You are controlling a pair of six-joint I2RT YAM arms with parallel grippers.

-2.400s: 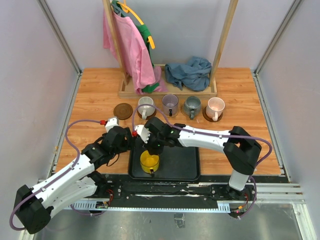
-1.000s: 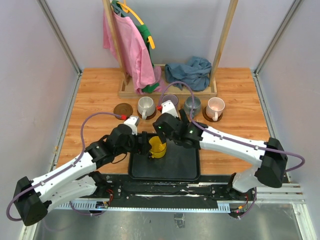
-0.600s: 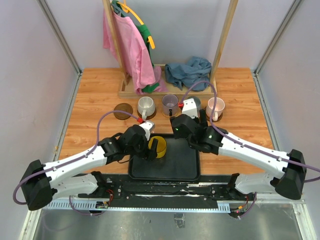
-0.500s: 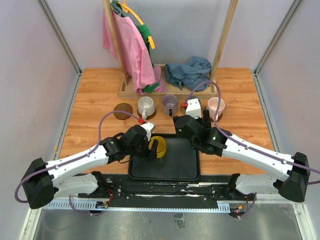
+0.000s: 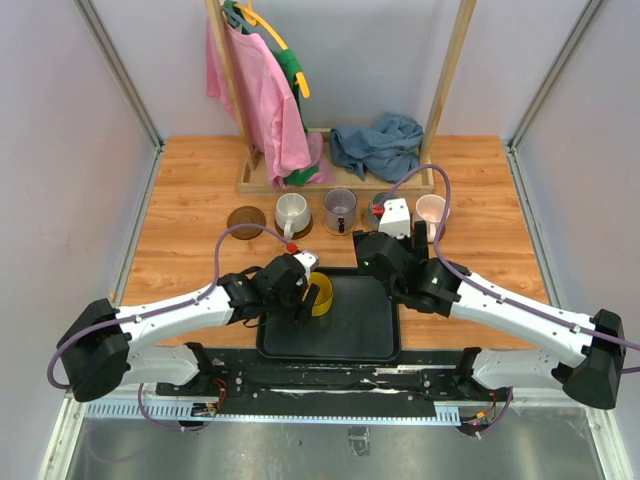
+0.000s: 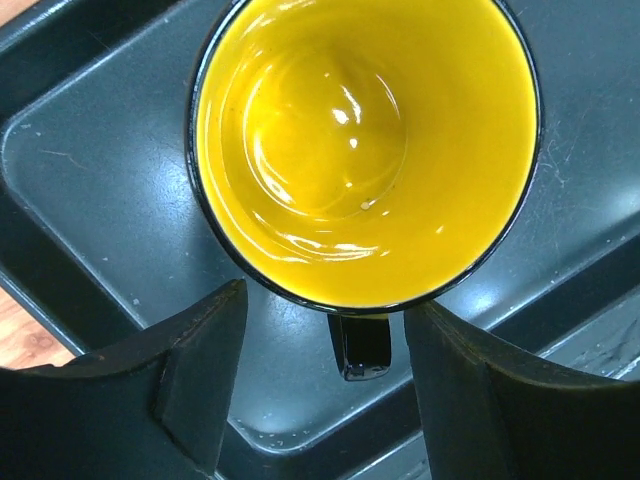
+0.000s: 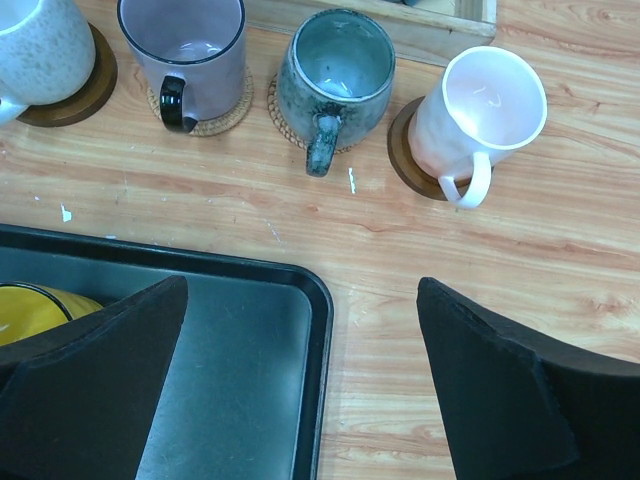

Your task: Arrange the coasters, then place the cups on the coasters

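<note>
Robot lab test cell, plain grey panel walls (image 5: 60, 150), wood-look tabletop (image 5: 190, 200), metal mounting rail (image 5: 330, 411)

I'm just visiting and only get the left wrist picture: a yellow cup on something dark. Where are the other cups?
Observer: Four stand in a row on the table beyond the tray: cream-white cup, purple cup, grey cup, pink cup, each on a coaster.
Operator: Any coaster left free?
Observer: One dark brown coaster lies bare at the row's left end.
Operator: And the other arm?
Observer: The right gripper hangs open near the tray's far right corner, holding nothing.
</note>
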